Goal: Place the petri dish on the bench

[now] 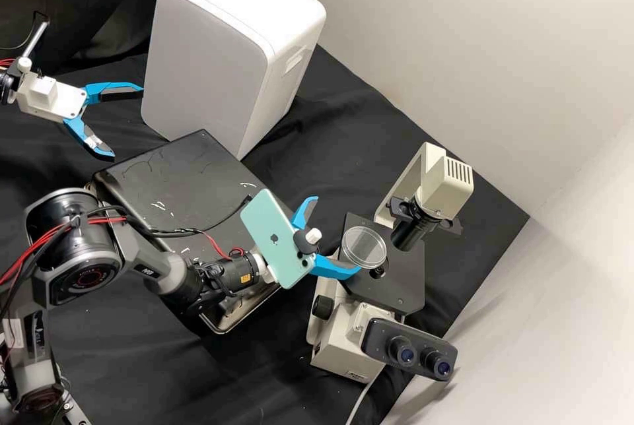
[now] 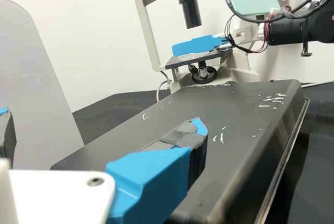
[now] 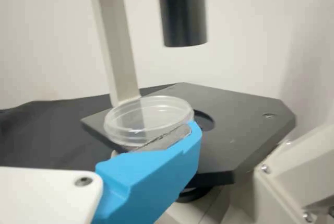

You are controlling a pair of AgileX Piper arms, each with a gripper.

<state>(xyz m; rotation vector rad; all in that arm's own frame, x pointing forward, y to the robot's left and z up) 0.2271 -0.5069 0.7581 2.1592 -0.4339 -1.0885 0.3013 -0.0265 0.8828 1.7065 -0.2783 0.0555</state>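
Note:
The clear petri dish (image 1: 363,245) lies on the microscope's black stage (image 1: 396,280), under the dark objective tube. My right gripper (image 1: 325,239) is open just to the left of the dish. Its lower blue finger reaches the dish's near rim, its upper finger stands apart. In the right wrist view, one of the blue fingers (image 3: 156,166) sits right in front of the dish (image 3: 148,117), and I cannot tell if they touch. My left gripper (image 1: 124,120) hangs open and holds nothing at the far left, beside the white box. One of its fingers (image 2: 156,177) shows over the black tray.
A tall white box (image 1: 231,49) stands at the back. A flat black tray (image 1: 178,181) lies between the two arms. The beige microscope (image 1: 350,339) stands near the bench's right edge, close to the pale wall.

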